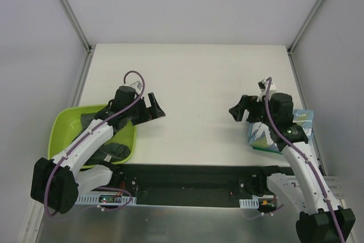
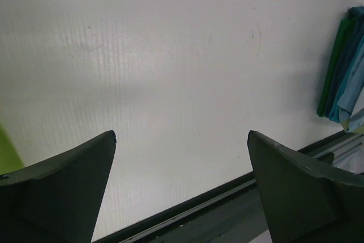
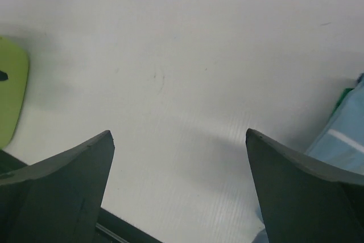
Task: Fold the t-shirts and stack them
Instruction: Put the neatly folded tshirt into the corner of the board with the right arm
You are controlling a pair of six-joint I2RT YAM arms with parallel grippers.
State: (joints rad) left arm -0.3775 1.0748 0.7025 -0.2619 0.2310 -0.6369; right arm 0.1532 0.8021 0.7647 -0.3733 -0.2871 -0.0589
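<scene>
T-shirts [image 1: 261,136] stacked at right edge of white bench [image 1: 199,83], grey walls [image 1: 34,55] around, left gripper [image 2: 182,135] and right gripper [image 3: 179,134] gaping wide, empty

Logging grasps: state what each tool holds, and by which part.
Nothing is held. The left tool and the right tool are both open, with only table showing between their fingers.
</scene>
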